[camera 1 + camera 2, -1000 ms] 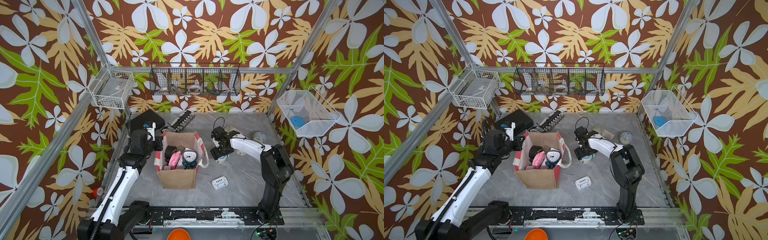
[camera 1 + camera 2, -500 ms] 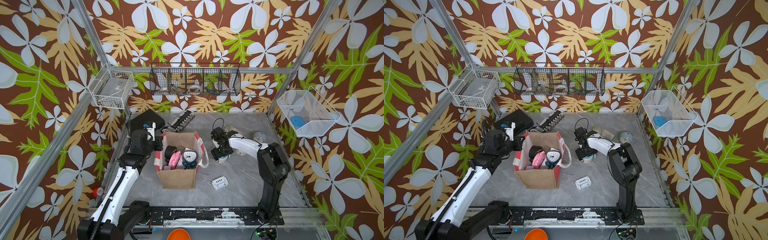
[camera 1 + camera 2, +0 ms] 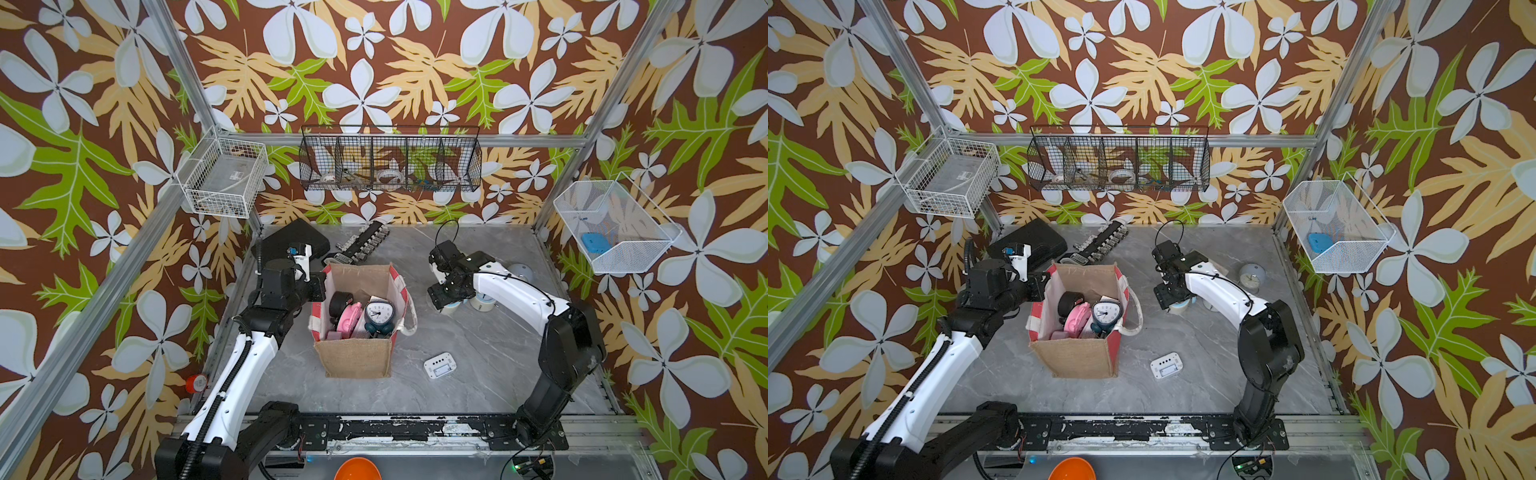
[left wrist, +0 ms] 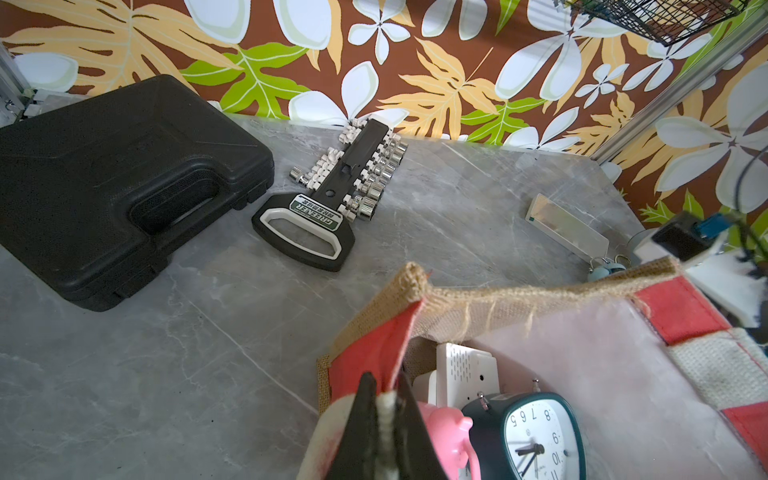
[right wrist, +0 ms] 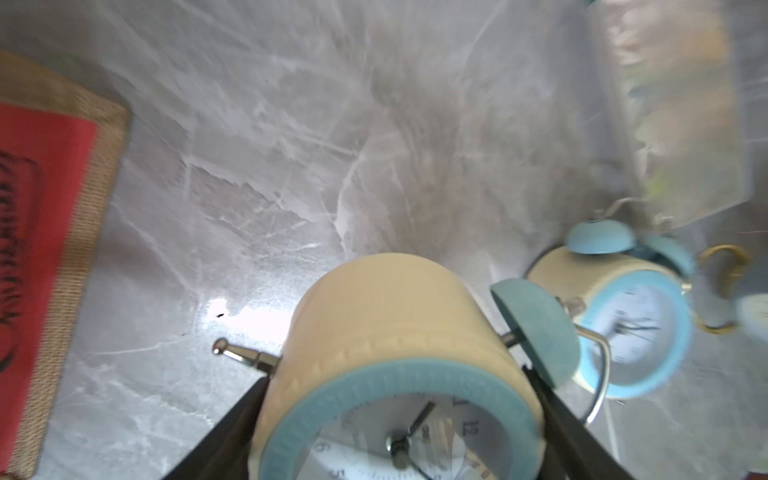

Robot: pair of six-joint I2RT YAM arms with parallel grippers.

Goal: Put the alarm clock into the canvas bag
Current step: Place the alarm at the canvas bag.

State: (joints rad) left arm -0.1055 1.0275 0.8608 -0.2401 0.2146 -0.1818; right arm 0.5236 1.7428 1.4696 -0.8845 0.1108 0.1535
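Observation:
The canvas bag (image 3: 357,357) (image 3: 1075,357) stands open mid-table, burlap front, red-and-white sides. Inside it lie a dark teal alarm clock (image 3: 378,311) (image 4: 536,440), a pink item (image 3: 347,318) and a black round item. My left gripper (image 3: 318,286) (image 4: 384,384) is shut on the bag's left rim, pinching the red panel and white strap. To the bag's right, my right gripper (image 3: 446,301) (image 5: 395,374) points down at the table. Its fingers press both sides of a cream alarm clock with a blue face ring (image 5: 386,307) (image 3: 1179,307).
A second cream-and-blue clock (image 5: 631,324) (image 3: 482,303) stands right beside the held one, and a pale round clock (image 3: 519,272) sits behind. A black case (image 3: 291,243) and a socket rail (image 3: 361,245) lie at the back left. A small white device (image 3: 439,365) lies right of the bag's front.
My right gripper's fingers have closed in on the cream clock and its arm has shifted slightly. The left arm and the bag have stayed still.

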